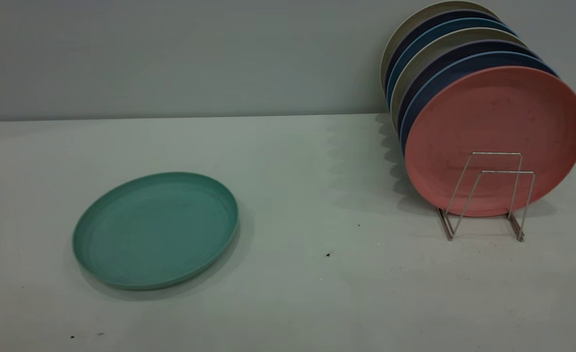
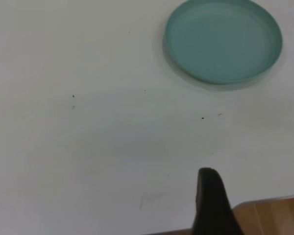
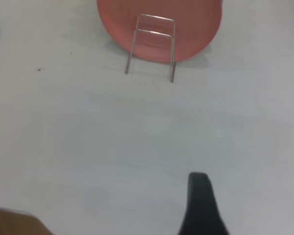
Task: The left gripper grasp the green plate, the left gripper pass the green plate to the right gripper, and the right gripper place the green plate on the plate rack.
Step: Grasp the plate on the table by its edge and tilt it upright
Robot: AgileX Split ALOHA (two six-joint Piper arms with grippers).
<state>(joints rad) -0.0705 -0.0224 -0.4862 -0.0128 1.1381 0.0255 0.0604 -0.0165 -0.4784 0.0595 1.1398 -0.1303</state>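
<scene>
Because the green plate (image 1: 155,230) lies flat on the table (image 1: 317,293), well apart from the plate rack (image 1: 488,195), its low rim may slip a pinch; only the wrist views show the left gripper (image 2: 213,203) and right gripper (image 3: 201,203), one finger each, opening indeterminable.

Exterior camera well above the table, facing the back wall; left wrist camera looks down from afar on the green plate (image 1: 156,230), right wrist on the plate rack (image 1: 488,195); each shared with exterior
</scene>
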